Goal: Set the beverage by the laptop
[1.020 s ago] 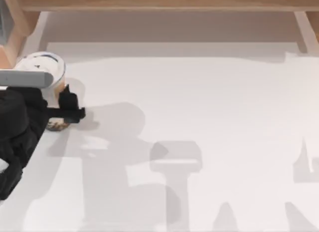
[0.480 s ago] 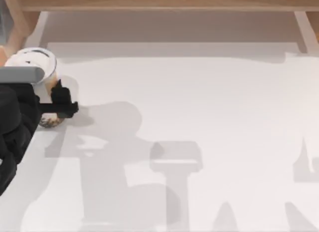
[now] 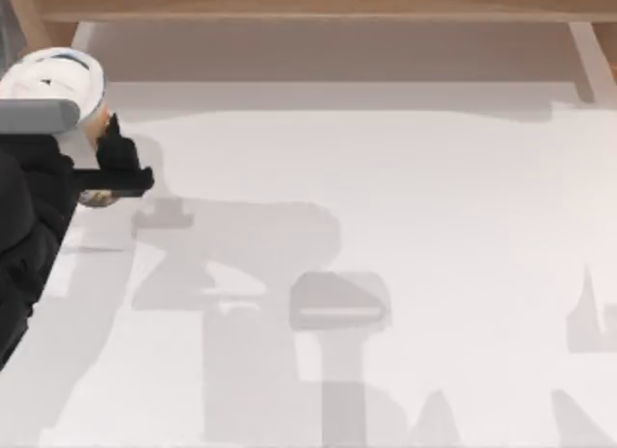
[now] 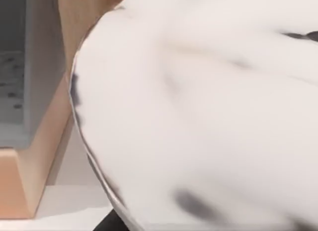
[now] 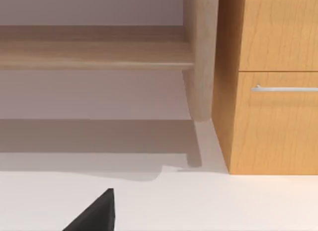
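With fingers clamped on the cup [image 3: 60, 85], left hand [image 3: 108, 164] sits at the table's [image 3: 386, 226] far left; right hand's state: cannot tell.

A flat white table surface [image 3: 405, 226] fills most of the top view, crossed by grey shadows. Along its 12 o'clock edge runs a light wooden shelf frame [image 3: 318, 3]. In the right wrist view, a wooden cabinet with a slim metal drawer handle [image 5: 284, 88] stands beside a flat wooden upright [image 5: 201, 52].
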### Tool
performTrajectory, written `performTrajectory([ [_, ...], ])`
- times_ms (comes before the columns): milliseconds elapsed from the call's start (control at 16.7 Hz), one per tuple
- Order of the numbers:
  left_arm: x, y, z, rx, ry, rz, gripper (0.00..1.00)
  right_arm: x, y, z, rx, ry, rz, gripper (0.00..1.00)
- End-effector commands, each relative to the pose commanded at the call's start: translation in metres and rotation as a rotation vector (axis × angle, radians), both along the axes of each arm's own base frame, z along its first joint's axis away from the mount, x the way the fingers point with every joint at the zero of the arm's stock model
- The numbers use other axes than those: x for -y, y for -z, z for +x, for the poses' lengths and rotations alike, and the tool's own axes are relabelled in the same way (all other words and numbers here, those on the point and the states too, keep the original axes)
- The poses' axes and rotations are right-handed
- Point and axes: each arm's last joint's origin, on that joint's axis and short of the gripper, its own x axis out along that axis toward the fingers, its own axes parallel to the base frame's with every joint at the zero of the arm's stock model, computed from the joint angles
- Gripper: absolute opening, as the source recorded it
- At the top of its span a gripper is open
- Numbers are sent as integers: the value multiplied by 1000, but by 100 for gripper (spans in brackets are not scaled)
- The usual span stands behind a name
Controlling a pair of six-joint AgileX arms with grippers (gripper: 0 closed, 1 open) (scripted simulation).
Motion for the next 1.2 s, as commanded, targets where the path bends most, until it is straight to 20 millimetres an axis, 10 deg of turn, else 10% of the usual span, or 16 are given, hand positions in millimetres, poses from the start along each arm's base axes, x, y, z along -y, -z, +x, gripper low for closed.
performTrajectory([
  [1200,-30,-1,-96,-158,-3,20,0,0,0,0,0,0,0,100],
])
